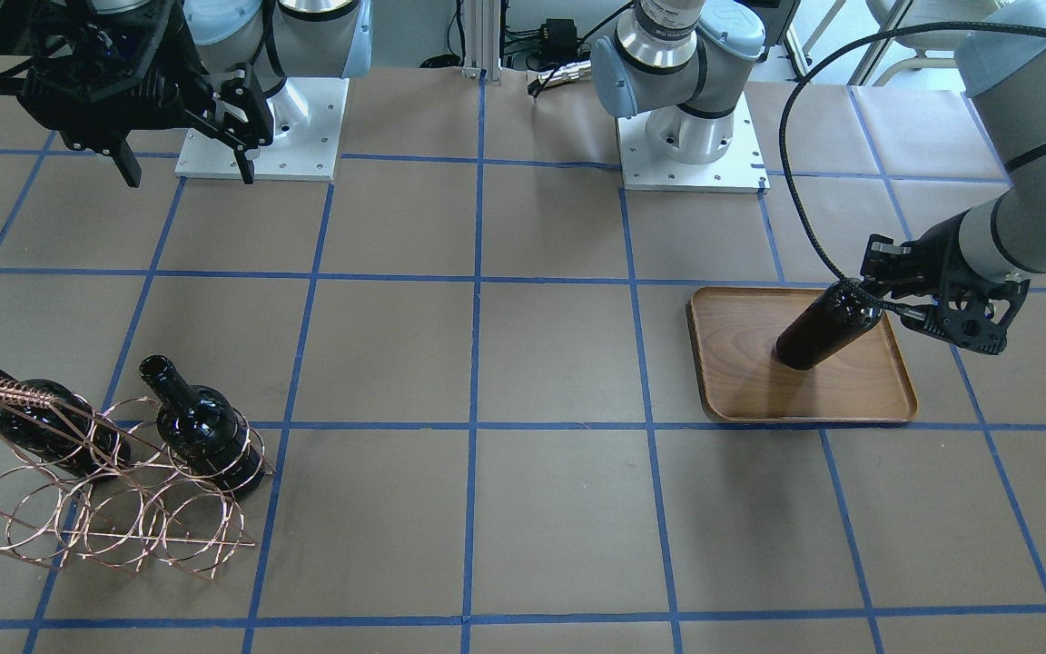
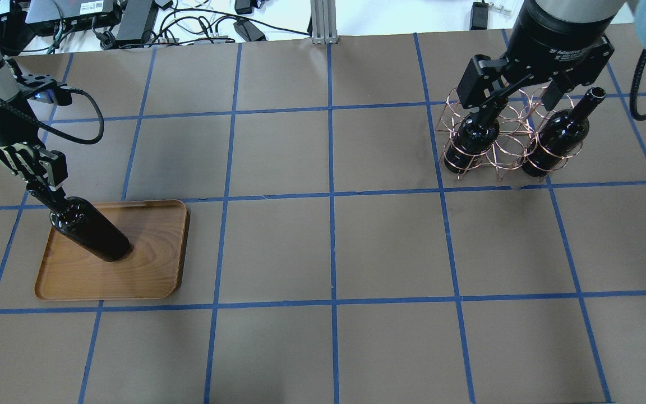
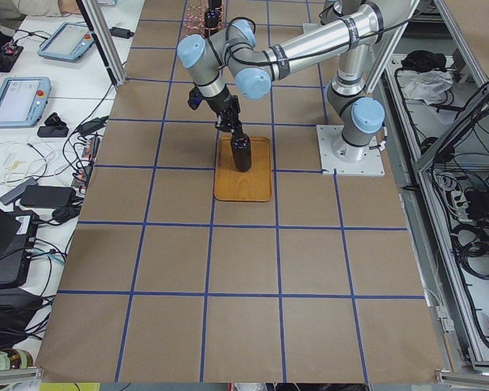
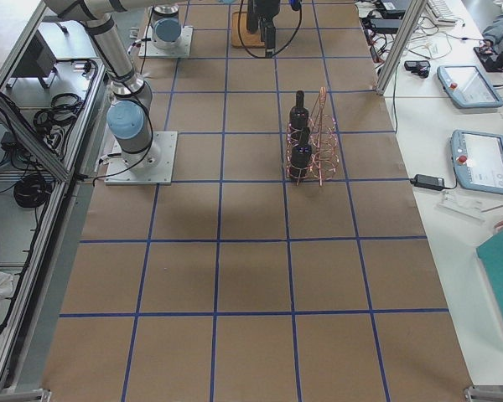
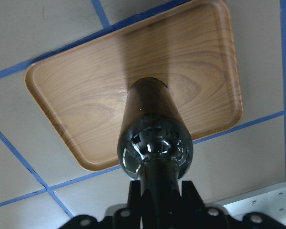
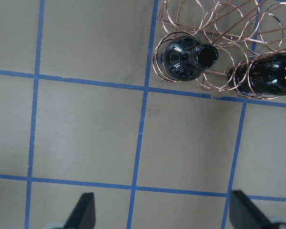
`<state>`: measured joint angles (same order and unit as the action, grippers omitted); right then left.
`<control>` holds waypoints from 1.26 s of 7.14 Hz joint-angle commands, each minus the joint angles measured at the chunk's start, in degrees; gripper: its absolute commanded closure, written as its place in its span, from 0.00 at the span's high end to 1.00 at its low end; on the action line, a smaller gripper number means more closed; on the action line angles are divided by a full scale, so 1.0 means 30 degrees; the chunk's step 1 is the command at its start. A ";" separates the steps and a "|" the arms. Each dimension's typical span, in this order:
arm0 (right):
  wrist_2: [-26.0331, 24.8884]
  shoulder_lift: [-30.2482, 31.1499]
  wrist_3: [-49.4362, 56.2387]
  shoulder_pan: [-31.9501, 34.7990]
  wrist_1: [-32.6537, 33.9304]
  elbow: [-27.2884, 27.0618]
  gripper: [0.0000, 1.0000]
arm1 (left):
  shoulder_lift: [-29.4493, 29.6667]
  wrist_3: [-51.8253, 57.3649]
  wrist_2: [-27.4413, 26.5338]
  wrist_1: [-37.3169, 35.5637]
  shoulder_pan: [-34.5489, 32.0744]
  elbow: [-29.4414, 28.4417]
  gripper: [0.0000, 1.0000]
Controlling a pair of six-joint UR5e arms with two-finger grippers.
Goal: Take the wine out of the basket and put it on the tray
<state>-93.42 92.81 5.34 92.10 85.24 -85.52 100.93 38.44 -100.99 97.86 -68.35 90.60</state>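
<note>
A near-black wine bottle (image 2: 90, 230) stands on the brown wooden tray (image 2: 149, 269), its base at or just above the tray floor. My left gripper (image 2: 48, 193) is shut on its neck from above. The left wrist view shows the bottle (image 5: 155, 138) over the tray (image 5: 81, 95). The copper wire basket (image 2: 502, 137) holds two more bottles, one (image 2: 471, 137) and another (image 2: 558, 134), upright in its outer loops. My right gripper (image 2: 519, 98) hangs open and empty high above the basket. From the front, the held bottle (image 1: 827, 327) is on the tray (image 1: 850, 400).
The table is brown paper with a blue tape grid. The arm bases (image 1: 695, 154) stand on white plates at the robot's side. The basket (image 1: 114, 490) has a coiled wire handle (image 1: 5, 392) beside one bottle.
</note>
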 commanded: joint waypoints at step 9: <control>-0.0001 0.0000 -0.0050 -0.0025 -0.0025 -0.0030 1.00 | -0.3524 -0.9327 0.2663 -0.2176 -0.2165 -0.1343 1.00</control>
<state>-93.43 92.82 5.18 92.06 85.18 -85.60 91.34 18.60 -94.32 92.62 -71.27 86.66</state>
